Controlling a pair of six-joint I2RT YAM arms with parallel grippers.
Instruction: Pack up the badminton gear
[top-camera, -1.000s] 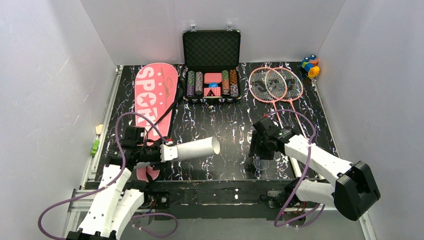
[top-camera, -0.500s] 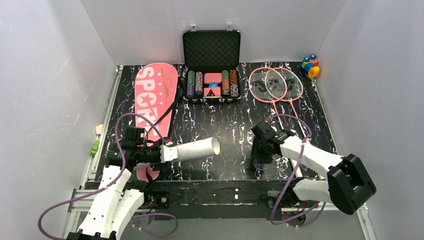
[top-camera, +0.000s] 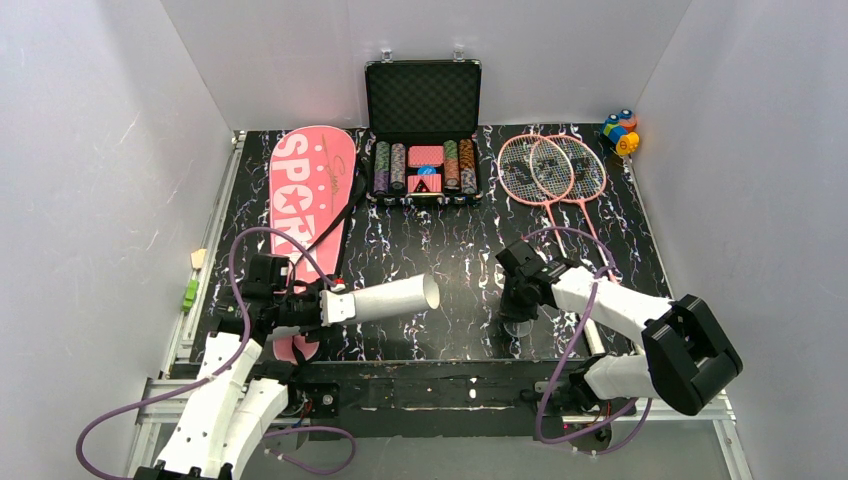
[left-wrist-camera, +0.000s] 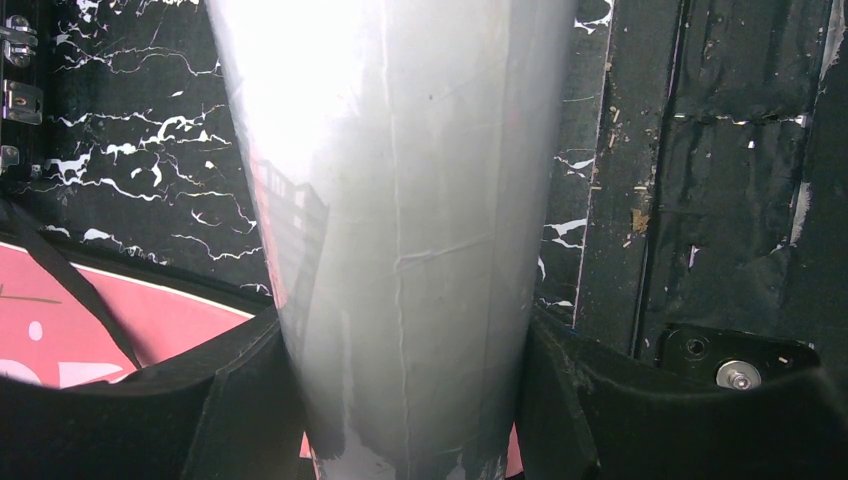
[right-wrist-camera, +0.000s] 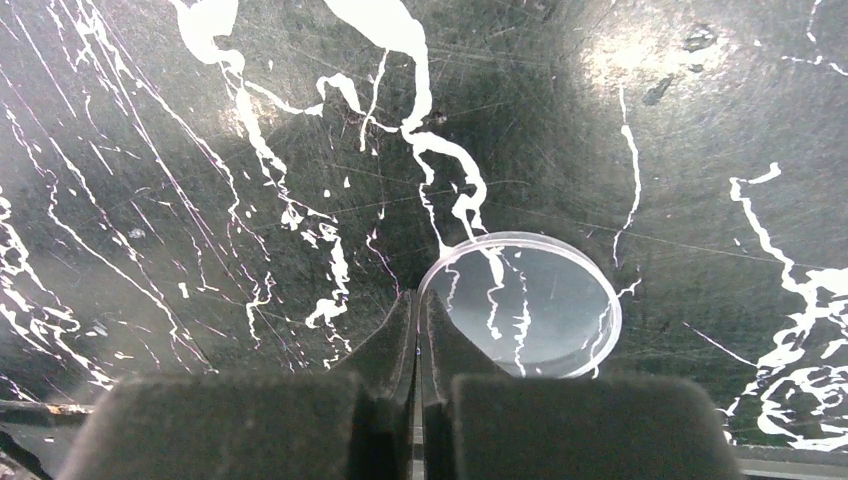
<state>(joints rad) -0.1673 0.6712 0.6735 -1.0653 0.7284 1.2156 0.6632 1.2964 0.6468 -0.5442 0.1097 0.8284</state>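
1. The pink racket-shaped cover (top-camera: 310, 190) lay flat at the left of the table (top-camera: 440, 250), wide end toward the back. White letters "SPOR" were readable. The rest of the word sat under my left arm and its purple cable. A thin script line ran along one edge, too small to read. The black strap (top-camera: 350, 215) trailed off the cover's right edge onto the table.
2. My left gripper (top-camera: 330, 306) was clamped on the long white tube (top-camera: 395, 298), one finger on each side near one end. The tube was held roughly level above the table, open mouth pointing right. No print was visible on the tube in the wrist view, only seams and scuffs.
3. The black case (top-camera: 422, 100) stood open at back centre, with rows of poker chips (top-camera: 452, 165) and red cards inside. No legible text.
4. My right gripper (right-wrist-camera: 417, 310) pointed down at the table near the front, fingers pressed fully together. A clear round lid (right-wrist-camera: 525, 320) lay flat on the table, its left rim right at my fingertips. I could not tell whether the rim was pinched or just touching.
5. The two pink-framed rackets (top-camera: 550, 170) lay at back right, heads overlapping, handles running toward my right arm. Dark print on the strings was unreadable.
6. The small multicoloured toy (top-camera: 620, 131) sat in the far right corner. Its markings were too small to read.
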